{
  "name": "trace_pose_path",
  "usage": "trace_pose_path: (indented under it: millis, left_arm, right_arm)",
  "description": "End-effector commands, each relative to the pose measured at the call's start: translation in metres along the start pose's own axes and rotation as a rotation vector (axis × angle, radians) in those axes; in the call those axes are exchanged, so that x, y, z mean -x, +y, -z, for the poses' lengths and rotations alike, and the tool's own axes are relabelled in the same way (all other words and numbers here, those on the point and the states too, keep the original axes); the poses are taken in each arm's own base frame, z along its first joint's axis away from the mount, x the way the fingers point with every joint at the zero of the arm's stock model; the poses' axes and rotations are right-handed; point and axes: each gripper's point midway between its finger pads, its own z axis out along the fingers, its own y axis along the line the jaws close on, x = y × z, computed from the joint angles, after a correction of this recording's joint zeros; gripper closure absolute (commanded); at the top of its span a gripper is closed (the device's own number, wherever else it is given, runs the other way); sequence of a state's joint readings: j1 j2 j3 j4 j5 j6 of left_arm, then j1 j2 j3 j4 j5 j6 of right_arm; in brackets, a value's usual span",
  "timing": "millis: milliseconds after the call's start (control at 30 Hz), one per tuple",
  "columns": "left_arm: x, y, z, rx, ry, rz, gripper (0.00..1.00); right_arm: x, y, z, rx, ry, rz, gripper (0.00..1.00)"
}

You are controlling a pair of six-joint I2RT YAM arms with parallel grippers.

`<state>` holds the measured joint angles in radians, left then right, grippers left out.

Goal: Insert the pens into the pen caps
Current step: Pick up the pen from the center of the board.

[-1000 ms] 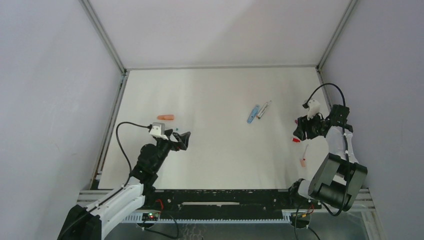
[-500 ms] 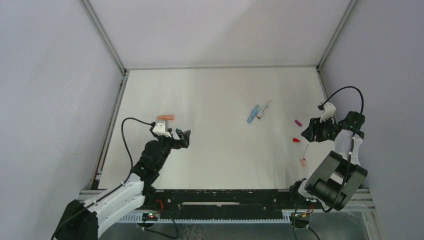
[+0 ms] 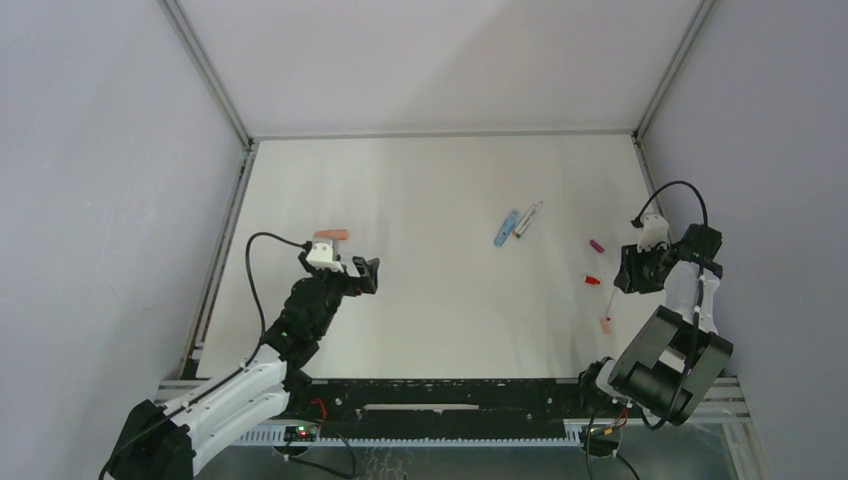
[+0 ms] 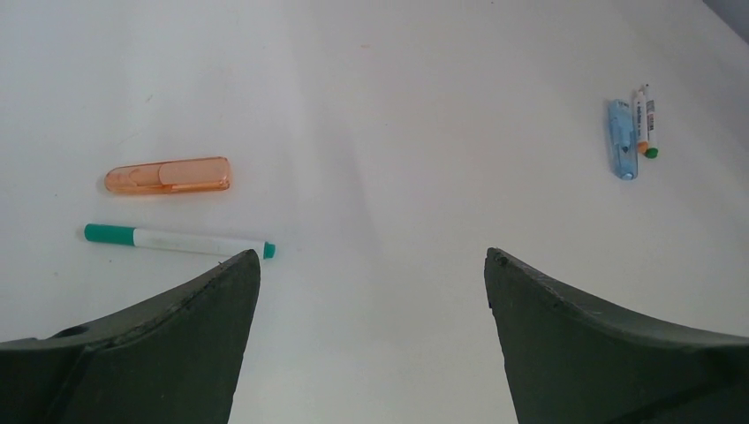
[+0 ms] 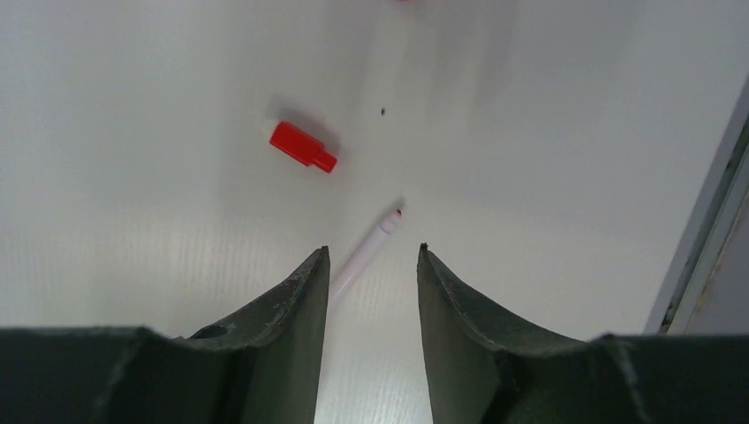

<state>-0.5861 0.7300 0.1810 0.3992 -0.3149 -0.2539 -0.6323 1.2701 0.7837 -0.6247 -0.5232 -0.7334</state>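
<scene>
By the surface's right edge, the white pen (image 5: 362,254) is straddled off-centre by the right jaws, which are narrowly spread with nothing pinched. The barrel should be centred before closing. Farther off, toward the left edge, the left jaws are spread wide beside the teal pen (image 4: 177,240).

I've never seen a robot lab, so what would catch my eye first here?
On the white table, the left pincer, spread wide, faces an orange highlighter and a teal-ended pen on the left side. Near the right edge, the right pincer hangs over a slim white pen, with a bright red cap just beyond it.
</scene>
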Motion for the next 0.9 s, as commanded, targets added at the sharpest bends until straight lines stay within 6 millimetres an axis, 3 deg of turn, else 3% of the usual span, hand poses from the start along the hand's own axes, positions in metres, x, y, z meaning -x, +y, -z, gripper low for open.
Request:
trace_pose_path:
  millis: [0, 400, 867]
  left_arm:
    - [0.026, -0.004, -0.002, 0.004, -0.065, 0.003, 0.0]
    - [0.023, 0.0, -0.002, 0.037, -0.047, -0.012, 0.0]
    - [0.023, 0.002, -0.002, 0.051, -0.044, -0.01, 0.0]
  right_arm:
    - [-0.024, -0.001, -0.001, -0.047, 0.094, -0.072, 0.53]
    - [-0.048, 0.007, -0.012, -0.005, 0.197, -0.201, 0.53]
    - [-0.065, 0.018, -0.028, 0.04, 0.302, -0.189, 0.6]
